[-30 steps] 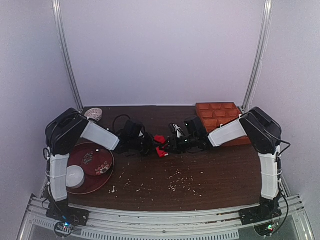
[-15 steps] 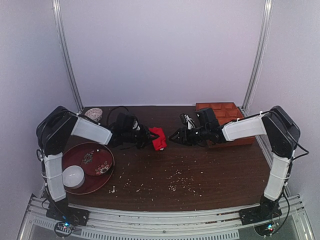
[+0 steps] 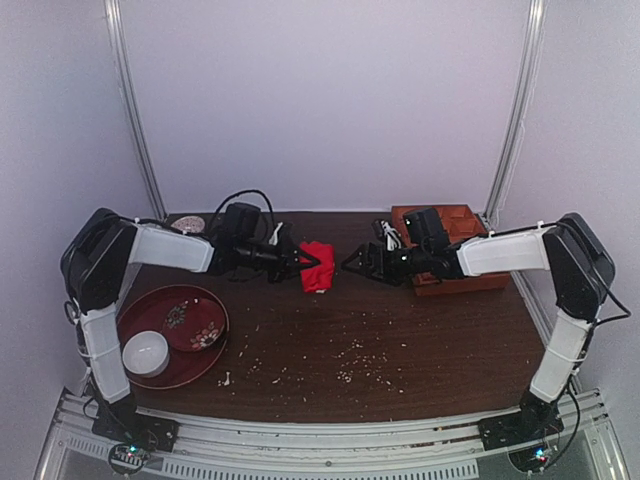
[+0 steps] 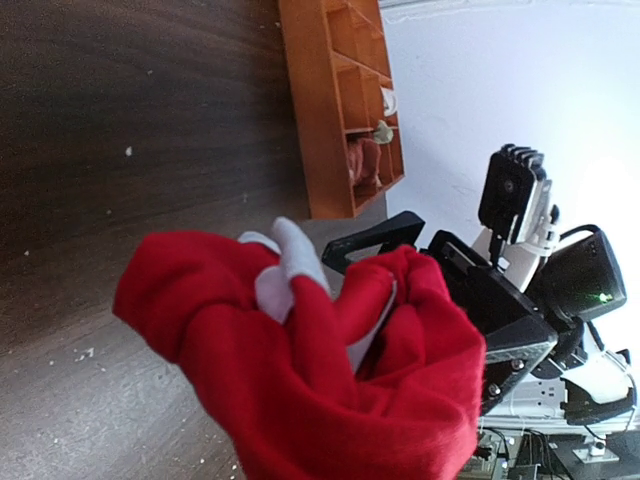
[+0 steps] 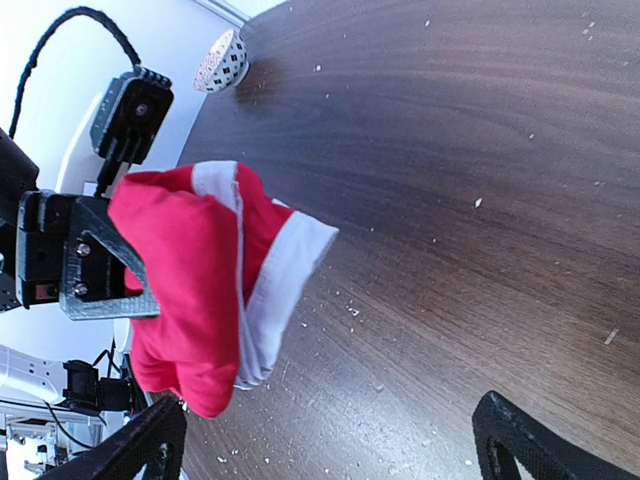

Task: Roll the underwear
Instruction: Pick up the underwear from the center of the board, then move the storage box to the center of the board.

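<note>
The underwear (image 3: 318, 266) is a bunched red bundle with white trim, hanging from my left gripper (image 3: 303, 262) near the back middle of the table. That gripper is shut on it. In the left wrist view the red underwear (image 4: 300, 370) covers my fingers completely. My right gripper (image 3: 357, 264) stands just right of the bundle, open and apart from it. In the right wrist view the underwear (image 5: 190, 290) hangs to the left, ahead of my right gripper (image 5: 335, 445), whose wide-spread fingertips (image 5: 150, 450) hold nothing.
An orange compartment tray (image 3: 447, 240) sits at the back right, behind the right arm. A red plate (image 3: 190, 318) with a white bowl (image 3: 146, 352) lies front left. A small patterned bowl (image 3: 187, 225) stands at the back left. Crumbs (image 3: 355, 360) are scattered over the dark wooden table (image 3: 420, 340).
My right gripper let go of the underwear, opened wide and drew back to the right. My left gripper carried the bundle toward the back of the table.
</note>
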Action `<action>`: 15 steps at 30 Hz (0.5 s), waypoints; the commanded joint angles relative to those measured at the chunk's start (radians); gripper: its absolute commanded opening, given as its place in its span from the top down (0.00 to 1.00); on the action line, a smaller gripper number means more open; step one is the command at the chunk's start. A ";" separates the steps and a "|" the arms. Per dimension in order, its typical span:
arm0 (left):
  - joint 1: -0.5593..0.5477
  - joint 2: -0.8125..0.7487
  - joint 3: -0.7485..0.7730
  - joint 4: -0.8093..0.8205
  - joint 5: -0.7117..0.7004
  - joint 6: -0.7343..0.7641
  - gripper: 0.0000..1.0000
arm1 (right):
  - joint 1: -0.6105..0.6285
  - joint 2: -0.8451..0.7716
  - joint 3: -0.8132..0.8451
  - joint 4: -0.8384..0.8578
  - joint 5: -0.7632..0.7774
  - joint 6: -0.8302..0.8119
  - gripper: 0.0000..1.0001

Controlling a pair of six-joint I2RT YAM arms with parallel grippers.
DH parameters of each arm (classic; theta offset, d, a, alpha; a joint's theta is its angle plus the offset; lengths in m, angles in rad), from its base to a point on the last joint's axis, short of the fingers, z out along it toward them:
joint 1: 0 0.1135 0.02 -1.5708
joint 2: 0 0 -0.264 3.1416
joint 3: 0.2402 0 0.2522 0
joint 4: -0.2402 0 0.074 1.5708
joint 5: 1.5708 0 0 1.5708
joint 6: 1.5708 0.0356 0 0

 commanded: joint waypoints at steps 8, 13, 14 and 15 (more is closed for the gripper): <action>-0.012 0.033 0.301 -0.100 0.108 0.045 1.00 | -0.075 -0.253 -0.153 -0.080 0.152 -0.005 0.00; -0.054 0.149 0.510 -0.180 0.096 0.049 1.00 | -0.101 -0.388 -0.222 -0.164 0.288 0.001 0.00; -0.062 0.188 0.553 -0.181 0.100 0.040 1.00 | -0.104 -0.413 -0.232 -0.183 0.308 0.001 0.00; -0.068 0.217 0.594 -0.183 0.101 0.030 1.00 | -0.106 -0.443 -0.242 -0.200 0.328 -0.001 0.00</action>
